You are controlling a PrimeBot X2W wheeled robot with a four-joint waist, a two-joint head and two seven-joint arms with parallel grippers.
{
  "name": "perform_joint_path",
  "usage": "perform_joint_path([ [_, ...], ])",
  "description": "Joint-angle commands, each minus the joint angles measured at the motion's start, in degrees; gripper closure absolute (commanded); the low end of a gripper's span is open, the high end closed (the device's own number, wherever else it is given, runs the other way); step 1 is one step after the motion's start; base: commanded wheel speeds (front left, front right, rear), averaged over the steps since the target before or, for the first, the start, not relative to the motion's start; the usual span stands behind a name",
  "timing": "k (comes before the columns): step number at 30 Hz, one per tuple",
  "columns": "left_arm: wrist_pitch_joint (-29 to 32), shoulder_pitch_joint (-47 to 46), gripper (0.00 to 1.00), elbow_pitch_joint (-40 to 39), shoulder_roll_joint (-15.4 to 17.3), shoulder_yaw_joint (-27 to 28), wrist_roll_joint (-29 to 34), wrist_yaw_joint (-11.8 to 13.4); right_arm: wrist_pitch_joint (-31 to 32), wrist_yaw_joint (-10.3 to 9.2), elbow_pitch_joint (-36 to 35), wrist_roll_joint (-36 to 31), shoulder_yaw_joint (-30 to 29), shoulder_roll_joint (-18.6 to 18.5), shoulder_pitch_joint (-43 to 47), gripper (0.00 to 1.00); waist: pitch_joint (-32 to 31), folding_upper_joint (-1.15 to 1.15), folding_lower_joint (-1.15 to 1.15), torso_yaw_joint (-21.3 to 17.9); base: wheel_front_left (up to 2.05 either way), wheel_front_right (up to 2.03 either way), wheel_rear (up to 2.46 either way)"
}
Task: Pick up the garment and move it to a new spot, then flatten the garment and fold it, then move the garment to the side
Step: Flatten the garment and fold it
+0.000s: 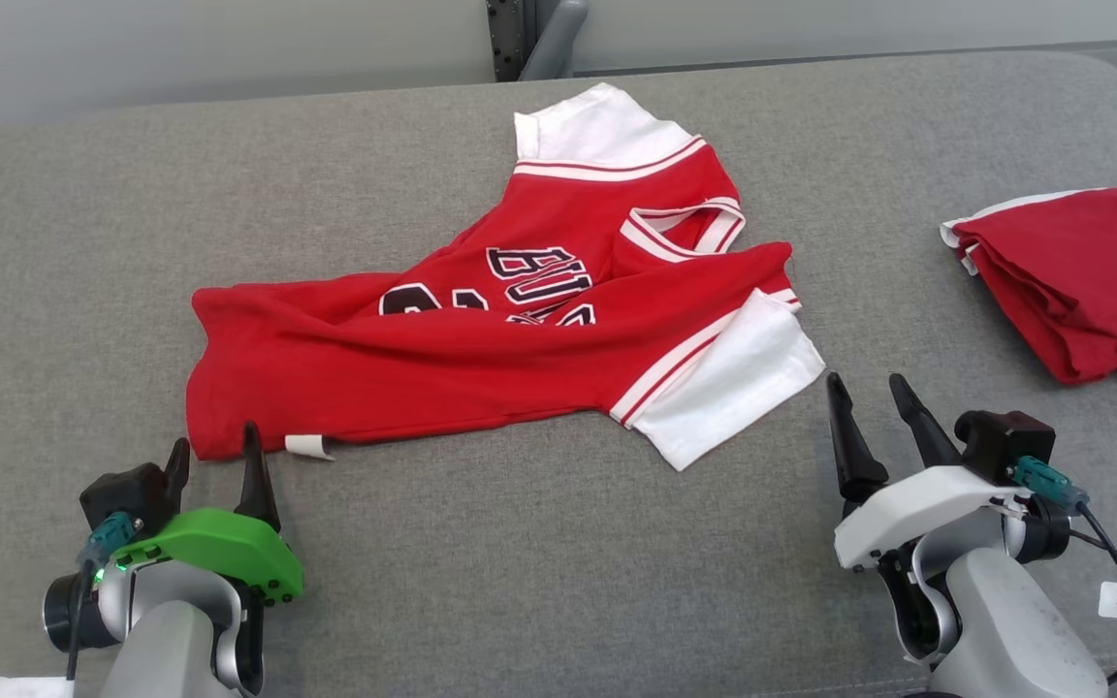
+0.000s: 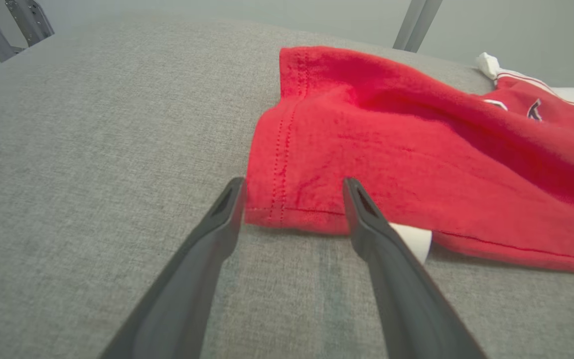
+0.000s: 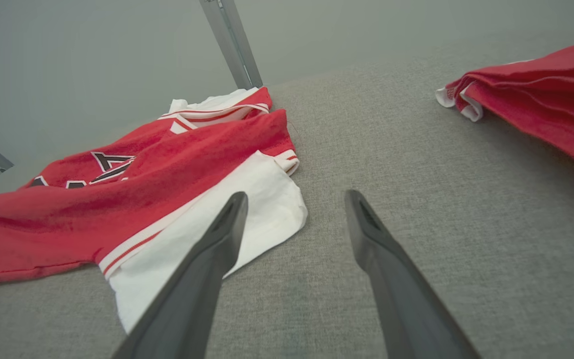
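The left gripper (image 1: pixel 214 448) stood with its fingers spread and empty, tips at the hem corner of the red-and-white garment (image 1: pixel 481 359), which lay rumpled on the grey cushion (image 1: pixel 520 562). The right gripper (image 1: pixel 867 388), likewise spread and empty, sat just beside the white sleeve (image 1: pixel 733 388). A folded red cloth (image 1: pixel 1082 281) lay well apart.

Before me stretches a grey cloth-covered bench (image 1: pixel 520 582). Near its right edge lies a folded red cloth (image 1: pixel 1082 281) with white trim (loosely folded, its near end rumpled). Past the far edge a grey metal post (image 1: pixel 539 34) rises against a pale wall (image 1: pixel 180 48).
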Motion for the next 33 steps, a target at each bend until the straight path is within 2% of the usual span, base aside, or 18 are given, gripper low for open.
perform_joint_path([
  [1,-0.2,-0.3,0.00,0.2,-0.2,0.5,0.4,-0.1,-0.2,-0.03,-0.2,-0.4,-0.1,-0.2,-0.4,0.00,1.1,0.00,0.00,-1.0,0.00,0.00,0.00],
  [7,-0.2,-0.6,0.00,1.7,-1.1,3.4,2.5,-1.0,-0.2,-0.03,-0.6,-0.3,-0.9,-0.2,-0.9,0.00,1.9,0.00,0.00,-1.8,0.00,0.00,0.00],
  [9,-0.2,-0.3,0.00,0.6,-1.5,6.1,3.8,-0.5,-0.2,-0.03,-0.6,-0.3,-1.0,0.0,-0.9,0.00,2.2,0.00,0.00,-1.8,0.00,0.00,0.00],
  [18,-0.2,-0.5,0.00,2.4,-2.5,8.7,6.7,-1.6,-0.2,-0.03,-0.9,-0.2,-0.4,0.2,-1.4,0.00,3.4,0.00,0.00,-2.0,0.00,0.00,0.00],
  [19,-0.2,-0.6,0.04,2.4,-2.6,9.0,6.8,-1.8,-0.2,-0.03,-0.9,-0.2,-0.3,0.1,-1.5,0.00,3.5,0.00,0.00,-2.1,0.00,0.00,0.00],
  [20,-0.2,-0.7,0.55,2.2,-2.8,9.3,6.9,-2.1,-0.2,-0.03,-1.0,-0.2,-0.3,0.1,-1.6,0.00,3.5,0.00,0.00,-2.1,0.00,0.00,0.00],
  [21,-0.2,-0.7,0.72,2.1,-2.9,9.6,7.2,-2.2,-0.2,-0.03,-1.1,-0.1,-0.3,0.1,-1.6,0.00,3.6,0.00,0.00,-2.1,0.00,0.00,0.00],
  [23,-0.2,-0.6,0.76,2.2,-3.1,10.0,7.4,-2.6,-0.2,-0.03,-0.9,-0.1,-0.4,0.1,-1.6,0.00,3.6,0.00,0.00,-2.2,0.00,0.00,0.00],
  [25,-0.2,-0.5,0.94,1.9,-3.3,10.7,7.8,-2.6,-0.2,-0.03,-0.8,-0.2,-0.5,0.0,-1.5,0.00,3.5,0.00,0.00,-2.2,0.00,0.00,0.00],
  [27,-0.2,-0.2,1.00,1.3,-3.3,11.3,8.4,-2.9,-0.2,-0.03,-0.7,-0.3,-0.7,0.0,-1.4,0.00,3.5,0.00,0.00,-2.1,0.00,0.00,0.00],
  [33,-0.2,1.5,1.00,0.0,-3.6,12.5,10.5,-3.6,-0.2,-0.03,-0.2,-0.4,-1.1,0.1,-1.0,0.00,2.3,0.00,0.00,-1.4,0.00,0.00,0.00],
])
